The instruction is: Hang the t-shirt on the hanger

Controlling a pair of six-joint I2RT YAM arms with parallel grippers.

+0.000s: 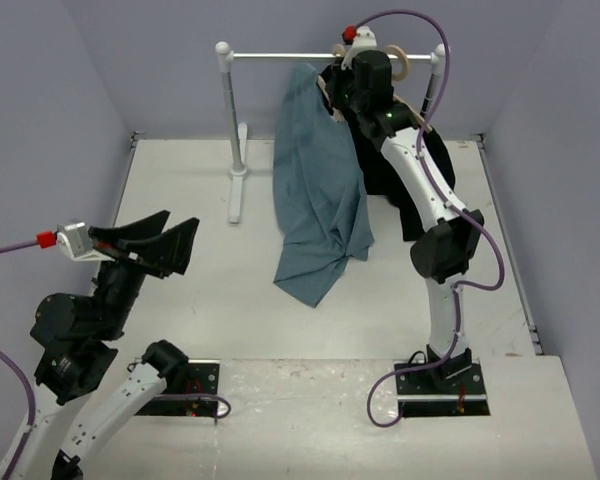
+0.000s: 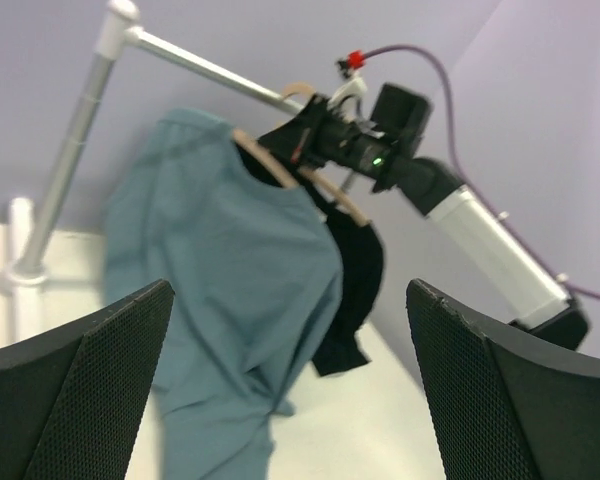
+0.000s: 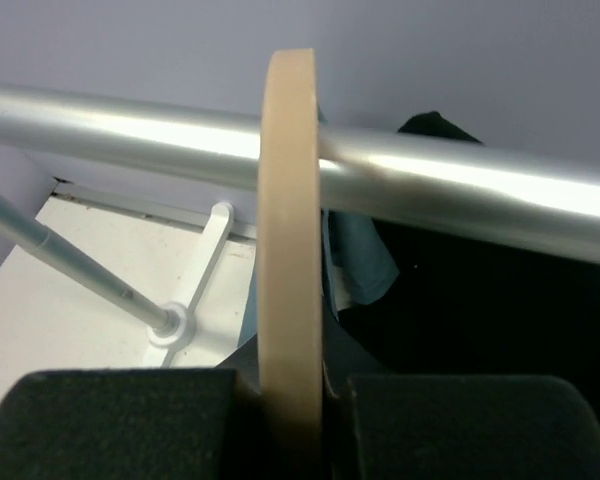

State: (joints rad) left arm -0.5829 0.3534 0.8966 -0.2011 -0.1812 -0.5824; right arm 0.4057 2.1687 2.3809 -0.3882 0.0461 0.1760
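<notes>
The slate-blue t-shirt hangs from the rail end of the rack, and its lower part lies bunched on the table. It also shows in the left wrist view and the right wrist view. It is draped over the tan wooden hanger. The hanger's hook crosses the metal rail. My right gripper is shut on the hook just below the rail; it shows up at the rail in the top view. My left gripper is open and empty at the left, well apart from the shirt.
A black shirt hangs on the same rail, right behind the blue one, partly hidden by my right arm. The rack's post and foot stand left of the shirts. Walls close in the table at the back and sides.
</notes>
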